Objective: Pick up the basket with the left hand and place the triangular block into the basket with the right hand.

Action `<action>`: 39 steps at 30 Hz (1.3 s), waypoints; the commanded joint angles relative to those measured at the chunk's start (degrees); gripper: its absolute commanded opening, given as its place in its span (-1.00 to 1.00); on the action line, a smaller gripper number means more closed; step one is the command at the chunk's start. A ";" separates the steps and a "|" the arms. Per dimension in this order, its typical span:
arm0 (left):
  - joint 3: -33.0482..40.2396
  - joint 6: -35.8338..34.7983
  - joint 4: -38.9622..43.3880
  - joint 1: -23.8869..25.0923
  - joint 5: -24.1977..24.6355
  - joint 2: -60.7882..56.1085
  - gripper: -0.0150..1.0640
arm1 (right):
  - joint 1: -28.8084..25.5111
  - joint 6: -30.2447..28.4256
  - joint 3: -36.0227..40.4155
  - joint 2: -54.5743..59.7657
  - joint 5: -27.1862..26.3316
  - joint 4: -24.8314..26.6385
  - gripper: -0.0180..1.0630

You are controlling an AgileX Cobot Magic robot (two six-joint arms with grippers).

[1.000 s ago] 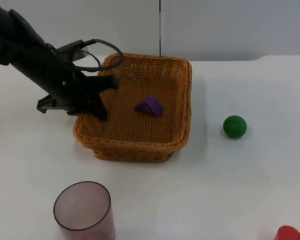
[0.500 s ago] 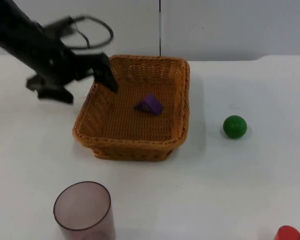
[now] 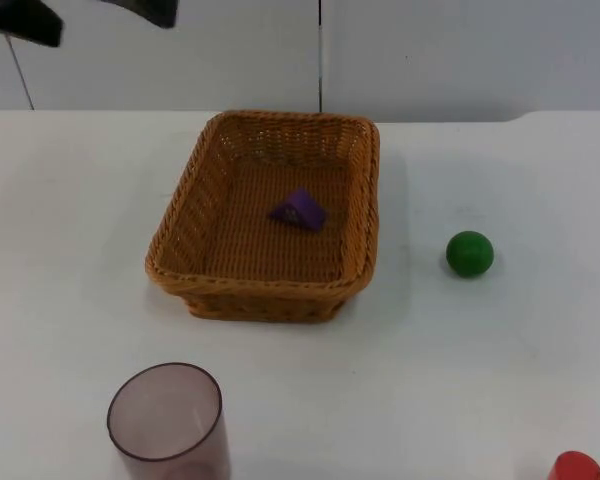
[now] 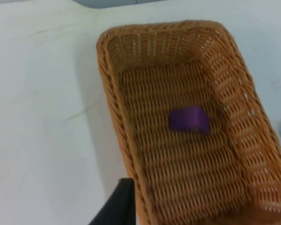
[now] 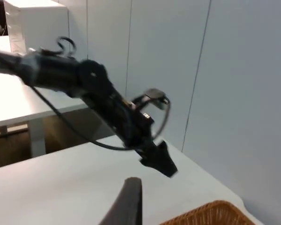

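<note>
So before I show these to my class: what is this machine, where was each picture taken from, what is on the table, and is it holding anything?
It is a robot with two black arms, each ending in a two-finger gripper. One picture comes from a fixed camera above the white table; the other two come from cameras on the arms' wrists.

On the table sits a wicker basket with a purple triangular block lying inside. Beside it are a green ball, a translucent cup and a red object at the edge.

The left gripper is raised above the table, away from the basket, holding nothing. The left wrist view looks down into the basket. The right arm waits, its camera looking across at the left arm.
</note>
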 commanded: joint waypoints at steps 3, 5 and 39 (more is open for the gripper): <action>5.49 0.14 0.45 -0.23 -1.39 -7.81 0.98 | -0.08 0.14 3.09 -0.94 -1.03 -0.33 0.63; 10.65 0.61 0.55 -0.23 -2.53 -14.08 0.98 | -0.08 1.49 6.35 -2.55 -2.90 -0.21 0.63; 33.30 -21.52 26.19 -0.12 16.14 -80.07 0.98 | -0.08 7.13 30.87 -30.87 7.78 -0.59 0.63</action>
